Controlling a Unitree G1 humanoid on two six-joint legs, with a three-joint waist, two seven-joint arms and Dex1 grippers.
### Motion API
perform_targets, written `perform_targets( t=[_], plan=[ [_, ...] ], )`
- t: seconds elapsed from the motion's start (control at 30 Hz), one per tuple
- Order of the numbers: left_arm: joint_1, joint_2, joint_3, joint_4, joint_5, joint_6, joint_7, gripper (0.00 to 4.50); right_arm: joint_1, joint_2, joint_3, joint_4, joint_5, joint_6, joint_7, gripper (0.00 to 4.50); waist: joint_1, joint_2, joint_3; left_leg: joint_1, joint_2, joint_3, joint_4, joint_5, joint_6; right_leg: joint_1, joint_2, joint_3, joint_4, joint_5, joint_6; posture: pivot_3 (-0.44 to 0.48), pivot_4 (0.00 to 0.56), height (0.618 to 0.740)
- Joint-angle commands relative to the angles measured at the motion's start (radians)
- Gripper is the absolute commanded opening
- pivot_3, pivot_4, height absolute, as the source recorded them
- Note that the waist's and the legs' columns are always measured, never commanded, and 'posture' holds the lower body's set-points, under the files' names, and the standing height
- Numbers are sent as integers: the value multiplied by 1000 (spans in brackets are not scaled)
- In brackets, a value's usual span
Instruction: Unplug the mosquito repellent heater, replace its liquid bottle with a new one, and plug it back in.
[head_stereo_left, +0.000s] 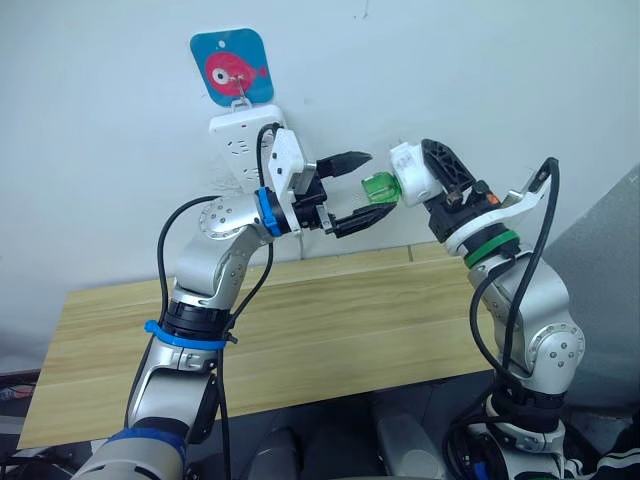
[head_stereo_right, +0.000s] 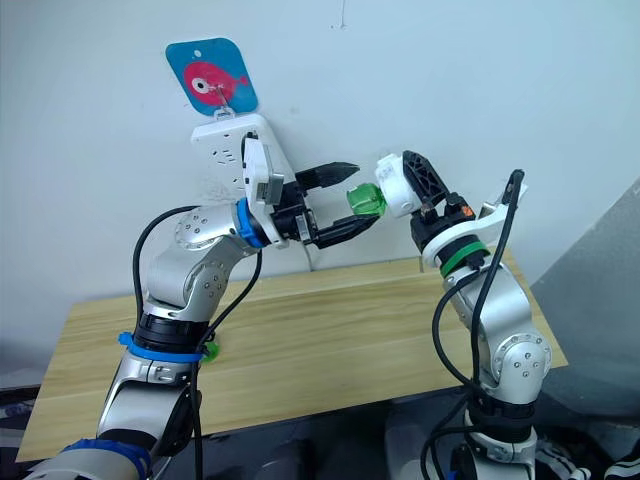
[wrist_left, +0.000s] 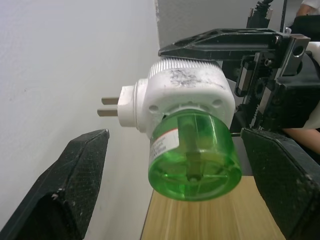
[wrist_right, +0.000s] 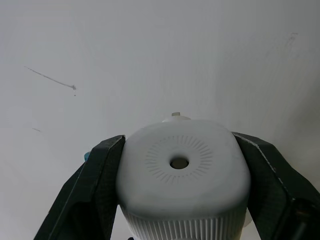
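A: The right end effector (head_stereo_left: 418, 172) had the mosquito repellent heater (wrist_right: 183, 175) clamped between its two fingers, up in the air above the table (head_stereo_left: 330, 330). From the right wrist, the fingers pressed on both flanks and the round vent hole faced the camera.

B: And the bottle?

A: The green liquid bottle (wrist_left: 195, 157) was fitted into the heater's underside, its base pointing toward the left end effector (head_stereo_left: 353, 193). The two metal prongs (wrist_left: 110, 106) stuck out bare (plugged into nothing).

B: Was the left one gripping anything?

A: No. Its fingers were spread wide, one on either side of the green bottle, with gaps showing on both sides in the left wrist view. It held nothing.

B: And the power strip?

A: The white power strip (head_stereo_left: 240, 140) hung on the wall behind the left end effector, beneath a blue card with a red fish (head_stereo_left: 232, 66).
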Motion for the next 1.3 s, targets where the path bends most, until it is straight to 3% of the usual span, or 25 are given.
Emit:
perform_targets(
  t=[0.03,0.47,0.57,0.73,1.1,1.23,1.3],
  plan=[
    [6,0,1,-32,-5,-3,-8,4482,-9,-4,13,-45,32,-26,5,2961,0,0,0,0,0,0,0,0,0,0,0,0,0,0,0,-223,170,725],
    [2,-4,-5,-24,5,2,-11,4482,-25,-15,39,-51,41,-53,-22,2961,1,0,0,0,0,0,0,0,0,0,0,0,0,0,0,-216,174,725],
    [-3,-11,-1,-16,-2,16,-5,3854,-25,-18,42,-51,44,-57,-22,2961,1,0,0,0,0,0,0,0,0,0,0,0,0,0,0,-215,175,725],
    [-6,-14,-6,-3,10,10,-5,2268,-20,-23,52,-50,52,-57,-17,2961,1,0,0,0,0,0,1,0,0,0,0,0,0,0,0,-215,176,725],
    [-2,-8,14,21,15,-5,-8,2238,24,-54,41,-58,71,-48,-8,2961,1,0,0,0,0,0,1,0,0,1,0,0,0,0,0,-215,177,725],
    [24,28,19,3,12,-4,-43,2238,49,-136,-9,-61,85,-32,32,4367,1,0,0,0,0,0,1,0,0,1,0,0,0,0,0,-207,177,725],
    [39,47,16,-1,18,-17,-57,2238,57,-194,-39,-54,135,-21,40,4500,1,0,0,0,0,0,1,0,1,1,0,0,0,0,0,-203,175,725]
  ],
)
